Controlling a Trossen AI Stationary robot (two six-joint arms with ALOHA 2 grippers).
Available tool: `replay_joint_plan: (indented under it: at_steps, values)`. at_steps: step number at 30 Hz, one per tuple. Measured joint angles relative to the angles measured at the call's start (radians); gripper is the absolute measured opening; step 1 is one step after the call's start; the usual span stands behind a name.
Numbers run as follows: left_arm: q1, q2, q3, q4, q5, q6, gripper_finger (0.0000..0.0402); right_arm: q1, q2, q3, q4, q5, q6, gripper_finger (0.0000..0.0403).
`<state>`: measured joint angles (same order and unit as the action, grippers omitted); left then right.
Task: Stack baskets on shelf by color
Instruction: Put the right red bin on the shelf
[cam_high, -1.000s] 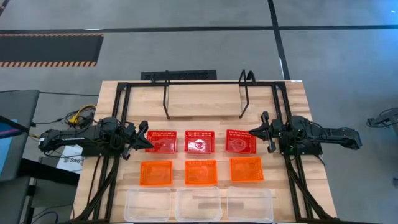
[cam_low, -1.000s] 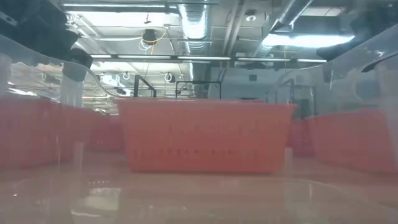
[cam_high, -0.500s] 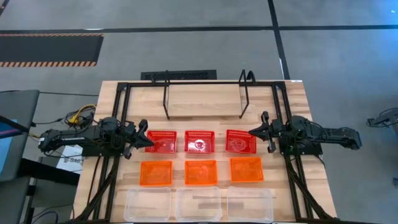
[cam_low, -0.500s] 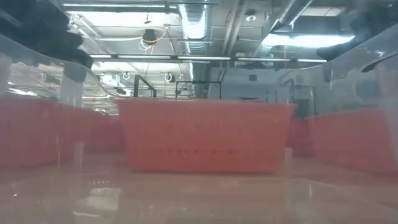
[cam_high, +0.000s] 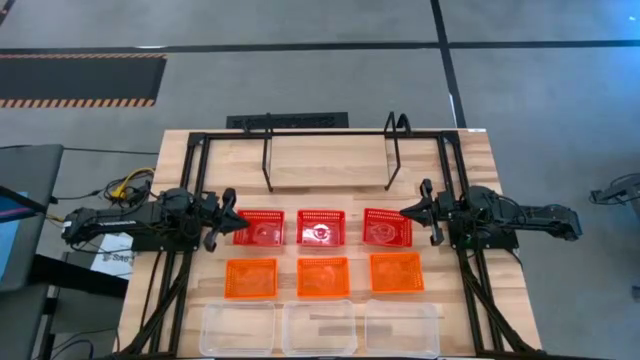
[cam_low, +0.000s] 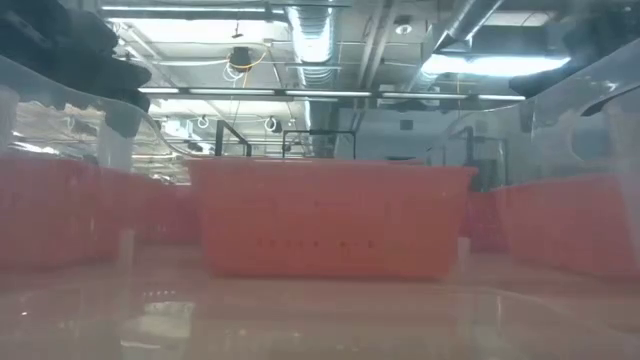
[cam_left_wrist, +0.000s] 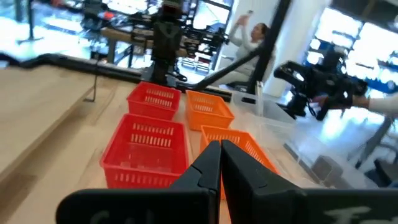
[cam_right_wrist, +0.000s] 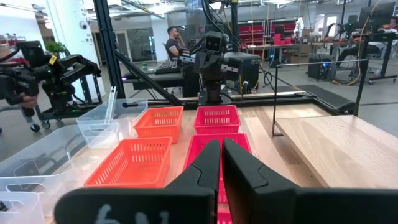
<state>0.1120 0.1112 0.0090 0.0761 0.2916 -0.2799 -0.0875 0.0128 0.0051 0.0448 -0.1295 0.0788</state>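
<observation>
Both claws sat low over the bench, facing each other across the row of red baskets. On the left side the left claw (cam_high: 226, 215) was clenched with nothing between its fingers, its tips just beside the outer end of the left red basket (cam_high: 260, 228); I could not tell whether it touched the rim. Opposite it, the right claw (cam_high: 408, 212) hung just beside the outer end of the right red basket (cam_high: 386, 227), its two fingers drawn nearly together and gripping nothing that I could see. All nine baskets lay on the wooden bench (cam_high: 475, 150) in three rows of three. The red row sat across the middle, with the middle red basket (cam_high: 320, 227) between the other two. Toward the near edge came the three orange baskets (cam_high: 324, 276), and nearest that edge the three clear baskets (cam_high: 319, 327), slightly larger and side by side. None of them was stacked, and each stood a little apart from its neighbours. The shelf (cam_high: 330, 155), a raised wooden board held by black wire brackets, stood by the far edge of the bench with only bare wood showing on it. A larger black tube frame (cam_high: 195, 150) ran round the bench, and in the room beyond a person (cam_right_wrist: 175, 37) sat at a desk.
</observation>
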Motion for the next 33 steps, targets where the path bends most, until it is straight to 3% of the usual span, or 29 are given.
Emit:
replay_joint_plan:
  at_steps: [9, 19, 33]
  values:
    - [0.000, 0.000, 0.000, 0.020, -0.222, -0.431, 0.0000, 0.000, 0.000, 0.000, 0.000, 0.000, 0.000, 0.0040]
    - [0.000, 0.000, 0.000, 0.020, -0.303, -0.450, 0.0000, 0.000, 0.000, 0.000, 0.000, 0.000, 0.000, 0.0040]
    - [0.000, 0.000, 0.000, 0.019, -0.307, -0.438, 0.0000, 0.000, 0.000, 0.000, 0.000, 0.000, 0.000, 0.0040]
